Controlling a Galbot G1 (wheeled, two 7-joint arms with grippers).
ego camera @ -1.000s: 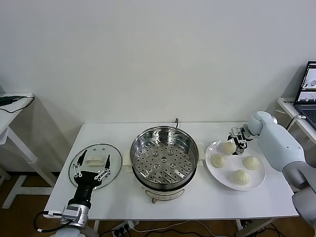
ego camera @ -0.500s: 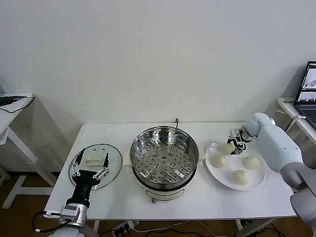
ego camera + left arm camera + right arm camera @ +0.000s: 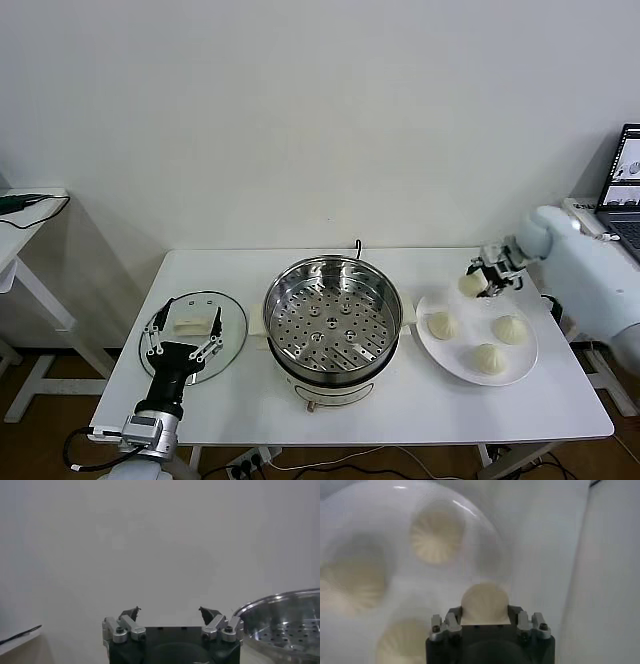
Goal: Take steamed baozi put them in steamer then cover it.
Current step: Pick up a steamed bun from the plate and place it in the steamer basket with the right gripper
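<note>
Cream-white dough shows between the closed fingers of the right gripper [image 3: 484,281], at the right of the head view: it has one bun [image 3: 470,284] clamped and has lifted it clear of the white plate [image 3: 452,361] since a moment ago, when the bun sat on the plate's far edge with the others. The right wrist view confirms the hold, the bun [image 3: 484,602] sitting snug between the jaws with the plate [image 3: 485,540] blurred beneath. Three buns remain on the plate, at right of centre in the head view. The steel steamer [image 3: 333,316] stands in the middle of the frame, its holed tray bare, so none has gone in yet. This lift looks like the start of the first carry; the next move would be leftward across the frame to above the tray.

At lower left, the left gripper [image 3: 186,343] hovers with its fingers spread wide and nothing in them, over the near edge of the glass lid [image 3: 193,322], which lies flat on the table [image 3: 240,405].
</note>
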